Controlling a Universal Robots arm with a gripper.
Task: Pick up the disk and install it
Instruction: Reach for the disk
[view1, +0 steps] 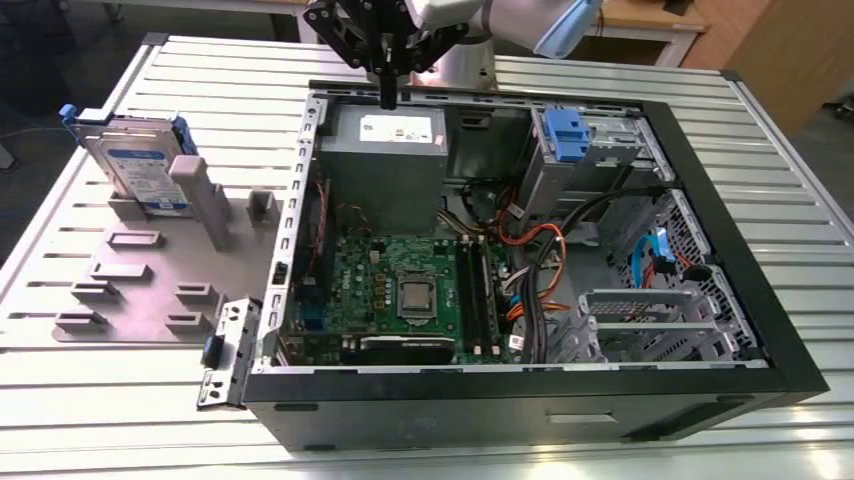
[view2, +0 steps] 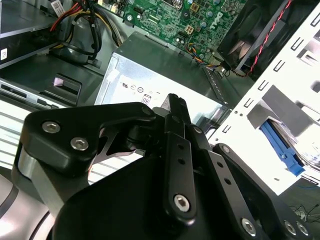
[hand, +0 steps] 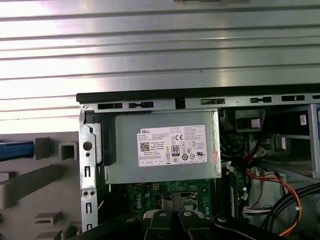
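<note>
The disk (view1: 140, 165), a silver drive with a blue-and-white label in a blue carrier, stands on edge in a grey holder (view1: 147, 270) at the exterior view's left, outside the computer case. Its blue carrier edge also shows in the second wrist view (view2: 281, 148) and in the first wrist view (hand: 15, 150). My gripper (view1: 388, 92) hangs over the case's back wall, above the grey power supply (view1: 384, 150), well apart from the disk. Its black fingers (view2: 175, 107) are shut together with nothing between them.
The open computer case (view1: 694, 200) lies on a slatted metal table (view1: 774, 130). Inside are a green motherboard (view1: 400, 290), orange and black cables (view1: 534, 240), and a drive bay with a blue latch piece (view1: 565, 135). The grey holder plate carries several upright pegs.
</note>
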